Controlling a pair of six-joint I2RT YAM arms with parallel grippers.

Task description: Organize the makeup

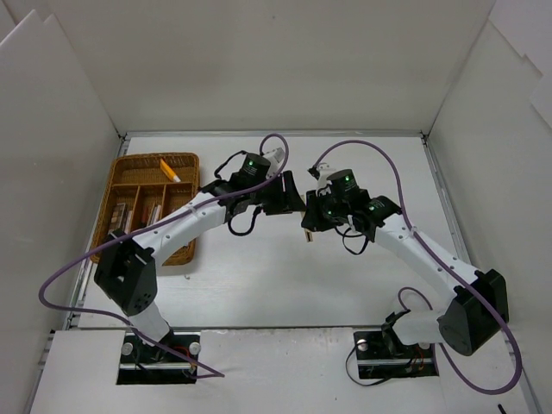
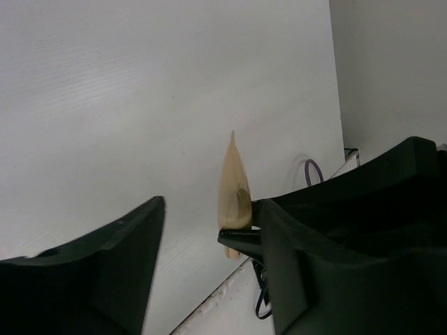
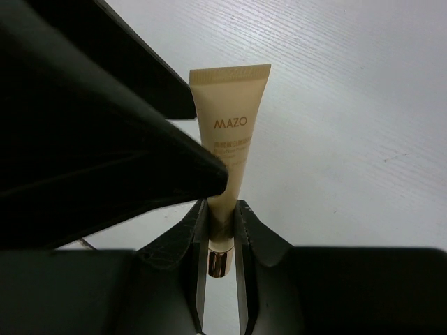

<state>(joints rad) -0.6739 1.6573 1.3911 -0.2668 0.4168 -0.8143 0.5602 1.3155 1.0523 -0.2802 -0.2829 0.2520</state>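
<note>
1. Right of the wicker tray [image 1: 138, 159], the right gripper [image 3: 222, 211] clamps a cream tube [image 3: 227, 146] near its cap end.
2. The left gripper [image 2: 209, 206] has its fingers spread wide on either side of the cream tube; contact cannot be told.
3. From above, both grippers mostly hide the cream tube, and its small print is unreadable.
</note>
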